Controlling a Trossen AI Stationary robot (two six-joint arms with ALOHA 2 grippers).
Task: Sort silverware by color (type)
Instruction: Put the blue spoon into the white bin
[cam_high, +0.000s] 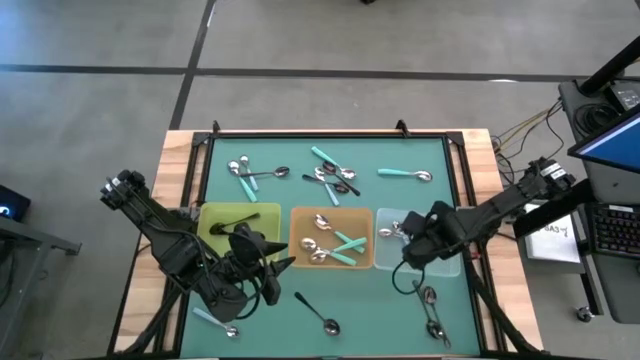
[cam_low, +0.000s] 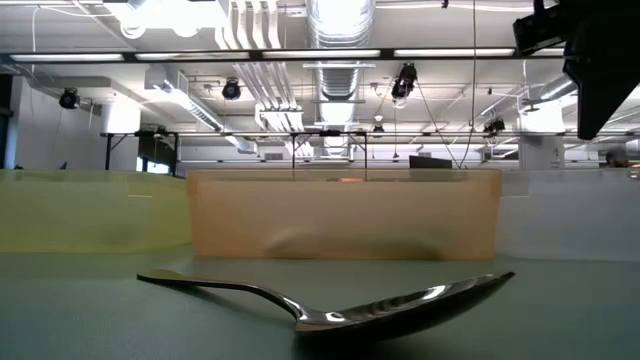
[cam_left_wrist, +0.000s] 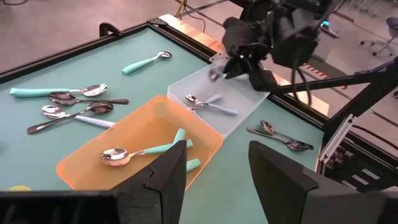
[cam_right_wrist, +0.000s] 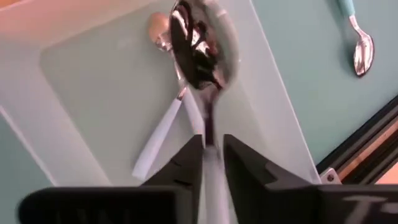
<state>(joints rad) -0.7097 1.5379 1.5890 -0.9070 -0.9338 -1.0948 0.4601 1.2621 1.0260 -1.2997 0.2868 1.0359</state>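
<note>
Silverware is spread across the green table (cam_high: 300, 195), most of it on the far side of the orange tray (cam_high: 331, 238): a cluster of teal-handled and black-handled spoons (cam_high: 334, 178), three toward the left (cam_high: 247, 174) and one teal spoon (cam_high: 405, 174) off to the right. Inside the orange tray lie several spoons with teal handles (cam_high: 335, 247). The yellow tray (cam_high: 238, 226) sits beside it on the left with one black spoon (cam_high: 232, 217), the clear tray (cam_high: 417, 244) beside it on the right. Near the table's front edge rest a black spoon (cam_high: 316, 313) and two silver ones (cam_high: 432, 314).

Over the clear tray, the right gripper (cam_right_wrist: 210, 155) holds a pale-handled spoon (cam_right_wrist: 200, 46), fingers pinched narrowly on its handle, bowl pointing out beyond the fingertips above two other pale spoons (cam_right_wrist: 163, 134) lying in the tray. That arm reaches in from the right edge, bent low over the tray.

The left gripper (cam_left_wrist: 217, 171) hangs in front of the yellow tray, its fingers apart and holding nothing.
</note>
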